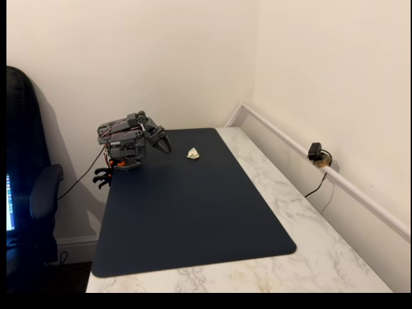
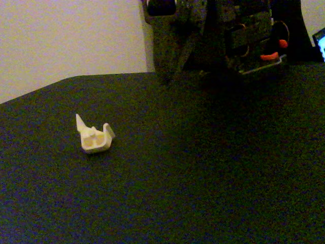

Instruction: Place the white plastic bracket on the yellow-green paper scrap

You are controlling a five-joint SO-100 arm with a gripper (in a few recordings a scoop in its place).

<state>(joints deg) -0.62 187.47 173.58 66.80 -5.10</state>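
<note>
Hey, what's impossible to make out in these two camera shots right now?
- Tool, fixed view: fingers too small and dark to tell open or shut.
- Dark grey robot arm, other fixed view: cut off by the top edge, dim.
- Small off-white angular plastic bracket: what lies beneath it is hidden by the piece itself.

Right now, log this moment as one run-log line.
arm: folded at mat's rear edge | gripper: empty, short of bracket | white plastic bracket: lying on dark mat, untouched

One fixed view high and far, looking down across the dark mat [image 1: 193, 212], another low and close at mat level, both sharing the white plastic bracket [image 1: 193, 153] and the arm [image 1: 125, 145].
</note>
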